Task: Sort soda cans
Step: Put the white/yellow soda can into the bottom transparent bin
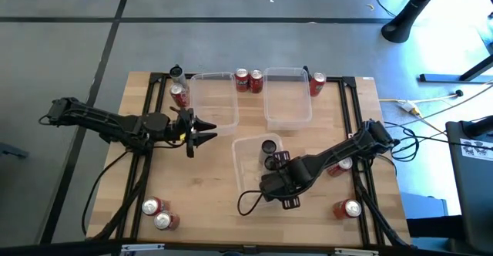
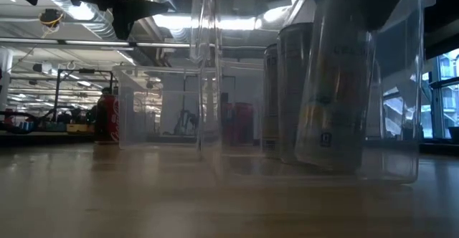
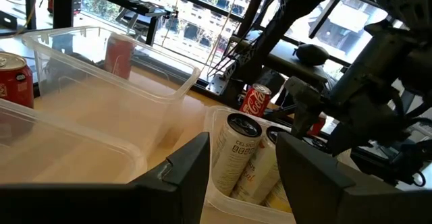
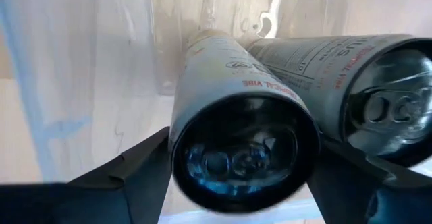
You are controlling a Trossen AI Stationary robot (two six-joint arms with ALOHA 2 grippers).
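Observation:
My right gripper point(image 1: 275, 166) point(image 4: 243, 153) reaches into the near clear bin point(image 1: 245, 152) and is letting go of a pale soda can with a dark top point(image 4: 243, 143). A second can of this kind point(image 4: 378, 102) point(image 1: 268, 145) stands beside it, and a third shows in the low view point(image 2: 271, 98). My left gripper point(image 1: 205, 133) point(image 3: 243, 153) hovers open at the middle of the near edge of the far left bin point(image 1: 212, 98), touching nothing. Red cans stand at the far edge point(image 1: 243, 80) point(image 1: 256, 81) point(image 1: 317, 84) point(image 1: 179, 94) and in the near corners point(image 1: 152, 207) point(image 1: 350, 208). My right gripper releases the pale can from between its two fingers, one on each side of the wall just below the top rim point(image 4: 183, 126). The fingers come from above. The can point(image 2: 337, 80) is slightly tilted inside the near bin, with its lower end point(image 2: 326, 163) at the bin's floor.
A second empty clear bin point(image 1: 287, 94) stands at the far right. A dark-topped can point(image 1: 176, 73) stands at the far left corner, and a red can point(image 1: 339, 166) lies under my right arm. Bare wood shows in the near middle point(image 1: 208, 210).

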